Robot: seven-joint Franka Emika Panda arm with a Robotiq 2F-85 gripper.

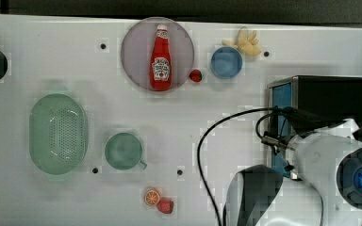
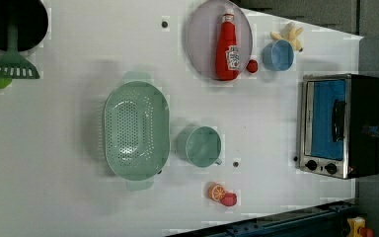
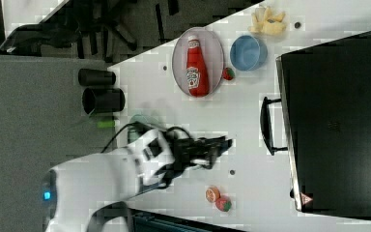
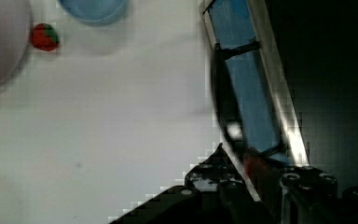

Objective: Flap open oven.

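The oven [image 2: 367, 123] stands at the left view's right edge: black top, silver frame, blue glass door [image 2: 328, 118] lying flush in the frame, with two black knobs [image 2: 321, 167]. Its black bar handle [image 2: 339, 120] runs along the door and also shows in the right view [image 3: 266, 126]. My gripper [image 3: 220, 147] hangs above the table, in front of the door. In the wrist view the gripper [image 4: 242, 193] sits close to one end of the handle [image 4: 221, 93], beside the door's silver frame [image 4: 279, 102]. Whether it touches the handle is unclear. In the top view my arm [image 1: 325, 155] covers part of the door.
A ketchup bottle [image 1: 161, 59] lies on a grey plate [image 1: 136, 52], with a strawberry [image 1: 195, 75], a blue bowl [image 1: 226, 62] and a yellow toy [image 1: 245, 42] nearby. A green colander [image 1: 57, 133], a green cup [image 1: 123, 150], an orange slice [image 1: 152, 197] and a second strawberry [image 1: 165, 205] lie further off.
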